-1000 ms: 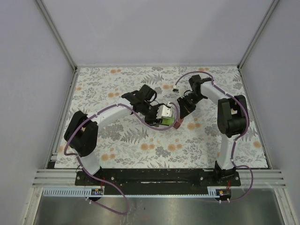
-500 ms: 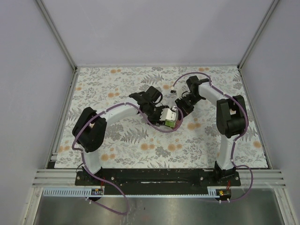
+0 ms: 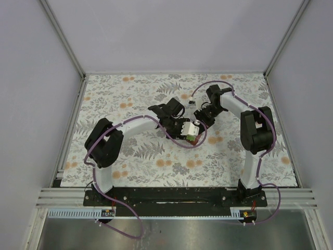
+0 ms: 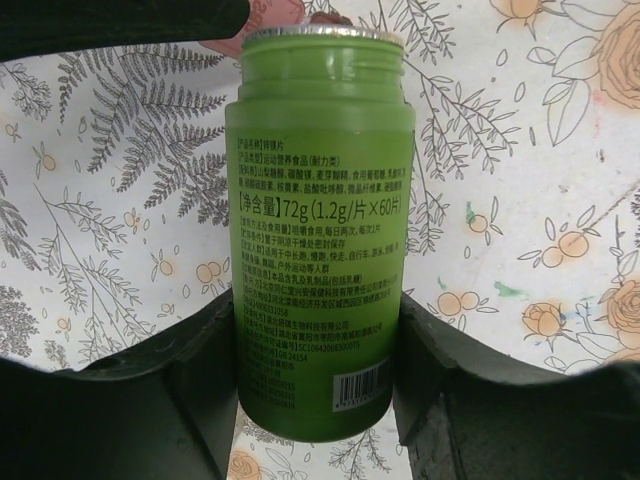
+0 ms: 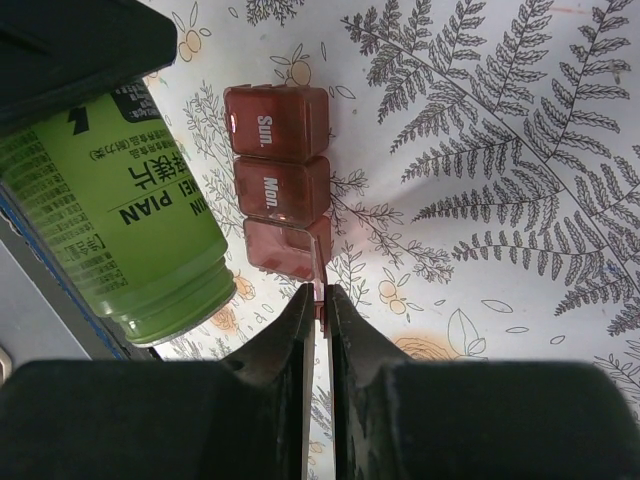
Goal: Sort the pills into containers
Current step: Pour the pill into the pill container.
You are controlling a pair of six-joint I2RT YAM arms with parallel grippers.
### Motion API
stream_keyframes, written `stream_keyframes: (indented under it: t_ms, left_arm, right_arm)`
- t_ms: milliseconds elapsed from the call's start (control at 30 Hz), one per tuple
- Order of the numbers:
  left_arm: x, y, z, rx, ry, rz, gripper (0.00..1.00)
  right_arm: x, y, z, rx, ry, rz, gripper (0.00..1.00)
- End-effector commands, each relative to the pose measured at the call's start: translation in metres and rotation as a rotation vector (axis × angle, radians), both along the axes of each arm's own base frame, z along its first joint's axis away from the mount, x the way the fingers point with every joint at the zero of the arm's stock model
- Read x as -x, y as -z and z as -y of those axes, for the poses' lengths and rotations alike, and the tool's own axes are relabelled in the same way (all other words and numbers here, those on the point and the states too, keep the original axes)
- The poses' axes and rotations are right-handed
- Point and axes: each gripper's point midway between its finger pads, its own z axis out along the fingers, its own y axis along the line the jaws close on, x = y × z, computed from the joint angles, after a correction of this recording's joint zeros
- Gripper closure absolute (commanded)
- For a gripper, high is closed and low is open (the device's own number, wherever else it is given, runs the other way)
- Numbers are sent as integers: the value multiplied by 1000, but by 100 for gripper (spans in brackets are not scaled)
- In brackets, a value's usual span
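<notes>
My left gripper (image 4: 318,312) is shut on the bright green bottle (image 4: 320,200), its fingers pressed against both sides near the base. The bottle's uncapped mouth points away from that wrist. In the right wrist view the green bottle (image 5: 120,220) lies tilted at the left, with its mouth beside the dark-red pill box (image 5: 278,160). The "Sun." and "Mon." lids are down and the third compartment stands open. My right gripper (image 5: 320,296) is shut on that raised lid (image 5: 322,270). From above, both grippers meet at the pill box (image 3: 194,138) mid-cloth. No pills show.
The right gripper's white camera mount shows above the floral cloth (image 3: 151,156) just behind the two grippers. Grey walls enclose the cloth on three sides, and the right arm's purple cable (image 3: 218,82) loops above it.
The left arm has carried the green bottle a little right and down, closer to the pill box. The right gripper has shifted slightly left, still holding the lid.
</notes>
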Motion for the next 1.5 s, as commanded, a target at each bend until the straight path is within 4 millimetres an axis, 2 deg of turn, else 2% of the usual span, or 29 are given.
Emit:
stream_keyframes:
  t_ms: [0, 533, 1467]
  left_arm:
    - [-12, -4, 6, 5, 4, 82, 100]
    - [-16, 11, 1, -65, 60, 156, 100]
    - [-18, 11, 8, -127, 144, 274, 100]
  right_arm:
    - [2, -17, -5, -20, -12, 43, 94]
    - [1, -18, -5, -12, -13, 45, 95]
    - [0, -18, -4, 2, -11, 41, 95]
